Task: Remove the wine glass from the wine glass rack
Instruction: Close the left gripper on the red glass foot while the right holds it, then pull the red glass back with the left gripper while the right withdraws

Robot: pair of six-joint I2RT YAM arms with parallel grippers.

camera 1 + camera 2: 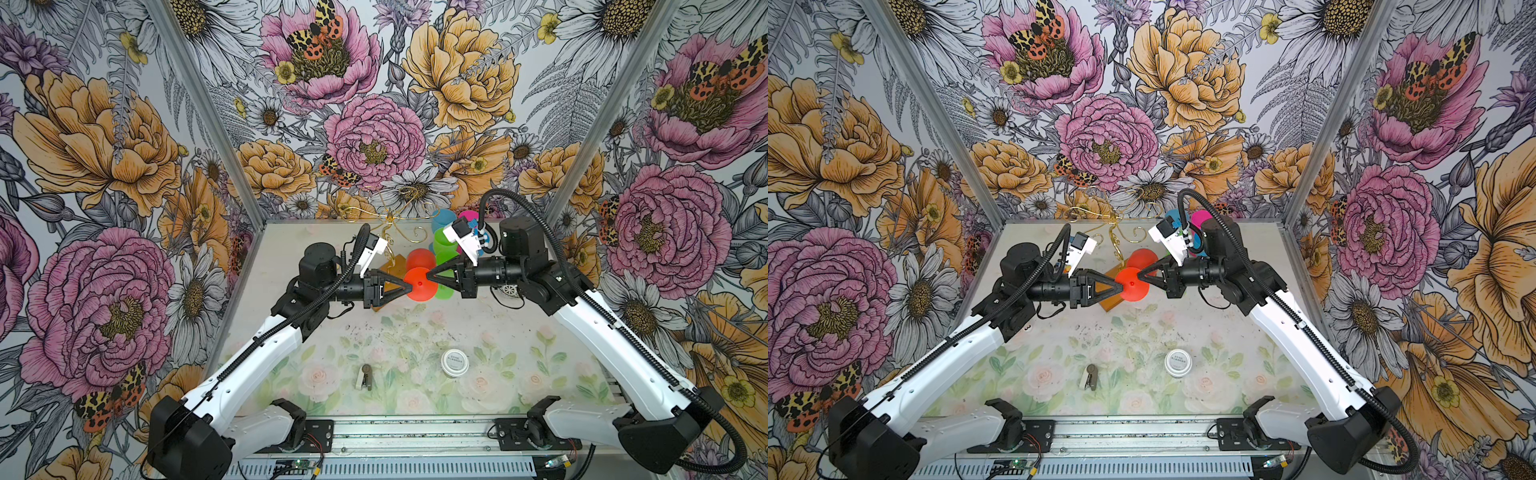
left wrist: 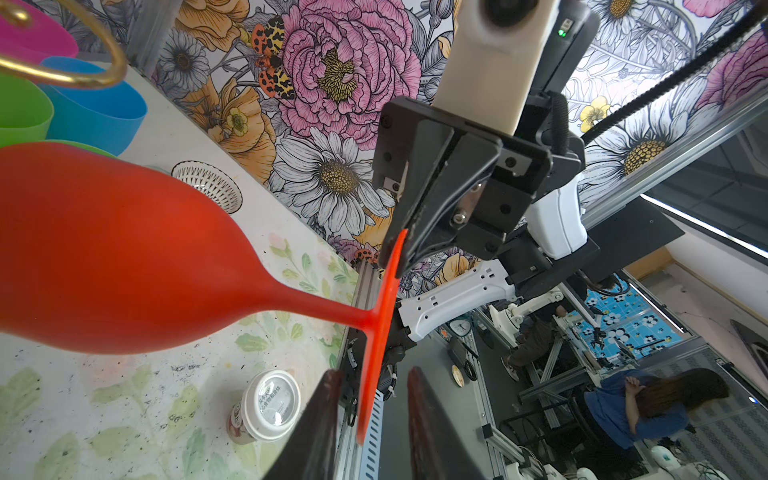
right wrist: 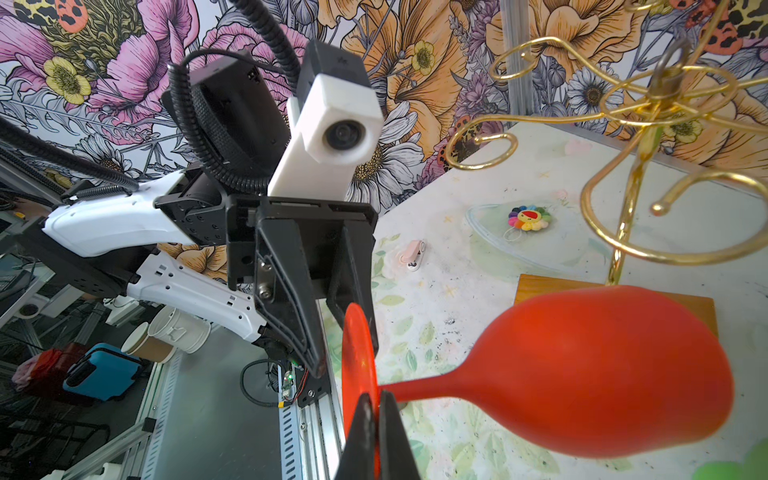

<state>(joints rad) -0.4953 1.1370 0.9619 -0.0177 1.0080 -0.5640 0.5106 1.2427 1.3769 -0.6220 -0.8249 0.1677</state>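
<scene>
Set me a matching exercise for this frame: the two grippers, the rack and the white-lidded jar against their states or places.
Things:
1. left gripper
2. right gripper
3. wine glass rack
4. white-lidded jar

States or places:
a. shut on the foot of the red wine glass
b. standing apart near the front, untouched
c. open, jaws either side of that foot
d. gold wire, behind the glass

Pairs: 1-c, 2-a, 3-d, 4-b

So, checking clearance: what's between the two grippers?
The wine glass: right gripper shut on its foot, left gripper open around the opposite edge, in both top views.
</scene>
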